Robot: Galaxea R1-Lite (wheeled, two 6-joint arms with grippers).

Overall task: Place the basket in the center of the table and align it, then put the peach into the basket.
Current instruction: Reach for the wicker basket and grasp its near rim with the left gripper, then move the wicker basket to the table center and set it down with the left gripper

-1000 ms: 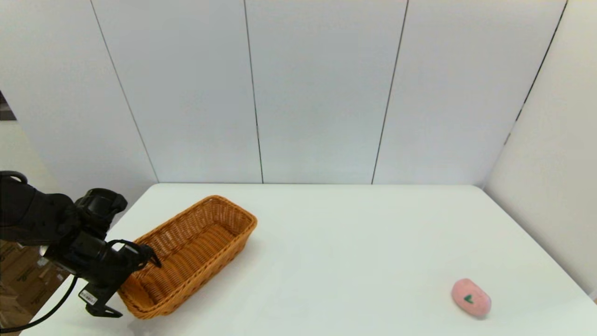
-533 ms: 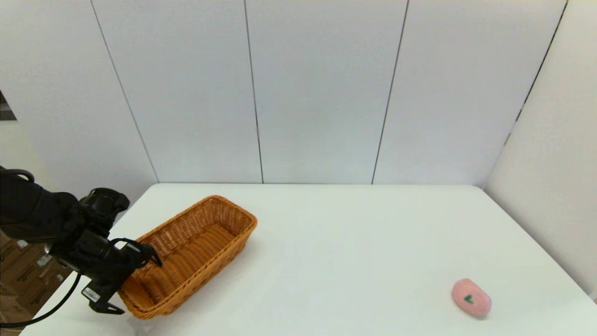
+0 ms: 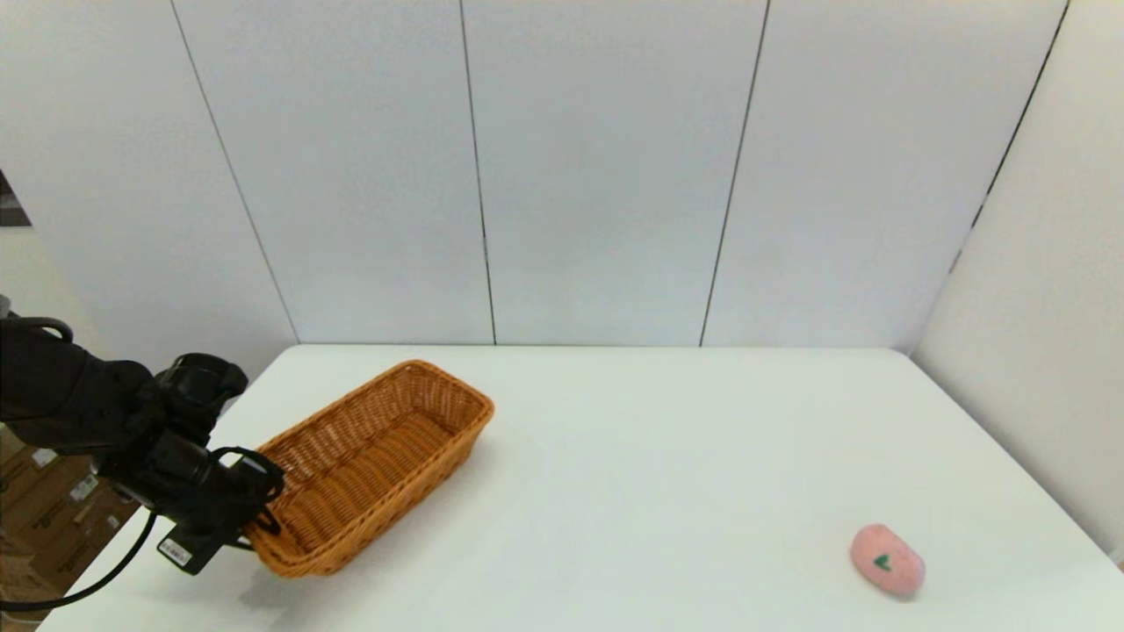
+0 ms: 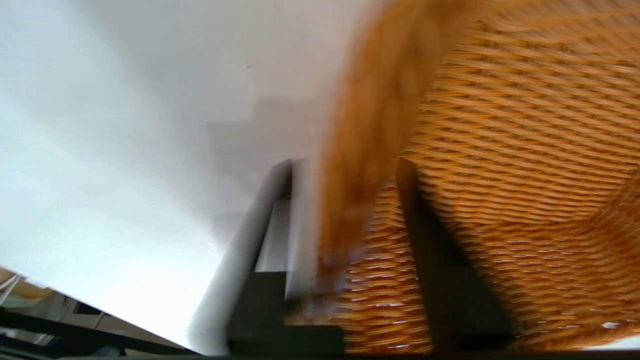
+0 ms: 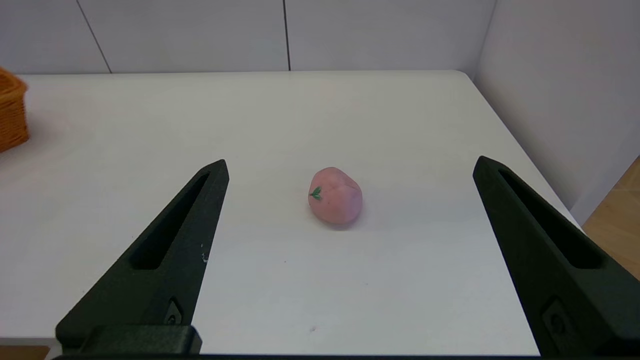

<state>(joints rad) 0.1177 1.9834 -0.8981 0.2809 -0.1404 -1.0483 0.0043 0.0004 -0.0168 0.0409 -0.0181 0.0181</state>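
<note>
Basket [image 3: 378, 465] shifted, left fingers [image 3: 255, 518] clamping its rim, right fingers [image 5: 350, 170] spread

Background: white wall panels [image 3: 597, 167] with dark vertical seams behind the scene — stacked cardboard boxes [image 3: 35, 491] at lower left, partly hidden.

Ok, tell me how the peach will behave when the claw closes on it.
The peach looks rounded and lies on its side on the smooth table, so it may roll if nudged off-centre. Its matte surface suggests it won't be slippery. It sits some way ahead of the open right claw, in line with it, so a centred pinch should probably hold.
</note>
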